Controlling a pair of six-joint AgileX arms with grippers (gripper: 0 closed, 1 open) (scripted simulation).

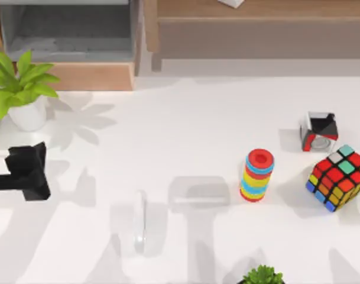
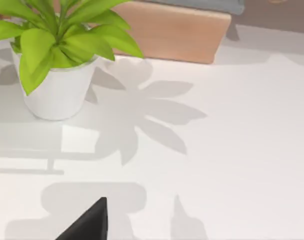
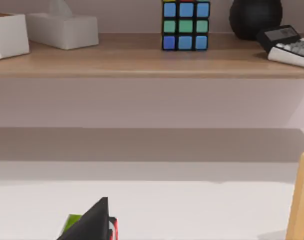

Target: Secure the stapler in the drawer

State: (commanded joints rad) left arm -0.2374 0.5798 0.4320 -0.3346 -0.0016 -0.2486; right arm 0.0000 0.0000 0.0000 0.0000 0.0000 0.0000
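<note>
Now stapler (image 1: 140,222) lies flat, long axis front-to-back; left gripper (image 1: 27,171) state unclear.

We see two plants (image 1: 17,89) (image 1: 262,276), two colour cubes (image 1: 339,176) (image 3: 185,25), one ring stack (image 1: 258,174) and one stapler (image 1: 140,222).

White table (image 1: 197,124): stapler (image 1: 139,222), ring stack (image 1: 257,175)

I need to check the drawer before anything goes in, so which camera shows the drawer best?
The top view: the drawer sits pulled open at the table's far left, its grey inside and wooden front both visible from above. The left wrist view catches just the wooden front panel behind the potted plant.
</note>
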